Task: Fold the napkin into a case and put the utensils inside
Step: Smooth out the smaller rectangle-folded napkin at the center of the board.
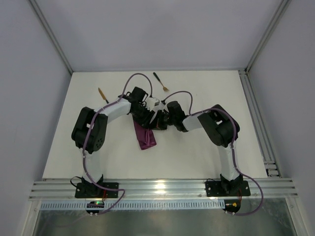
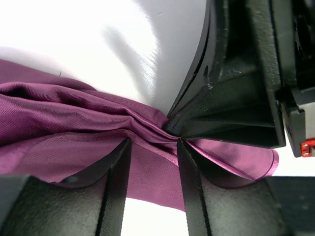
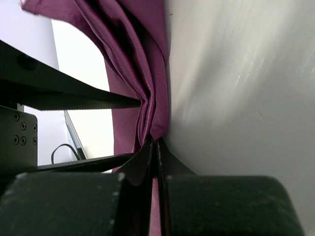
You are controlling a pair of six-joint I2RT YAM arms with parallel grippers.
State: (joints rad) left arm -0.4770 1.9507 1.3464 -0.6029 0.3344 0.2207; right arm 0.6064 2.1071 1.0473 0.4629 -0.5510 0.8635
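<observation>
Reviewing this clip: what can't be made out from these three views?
Left wrist view: the napkin runs off the left edge and under the open left gripper; whether the two touch cannot be told.
Right wrist view: the right gripper, shut on the napkin, covers the pinched edge; its layers cannot be counted.
Top view: both grippers cover the napkin's upper part, hiding the fold's shape; knife and fork are too small for detail.

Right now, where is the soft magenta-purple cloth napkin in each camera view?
Top external: napkin mid-table, between the two arms.
Left wrist: napkin across the left and centre, bunched mid-frame.
Right wrist: napkin from top centre down to lower centre.
Shared landmark: the black right gripper shut on the napkin's bunched fold.
</observation>
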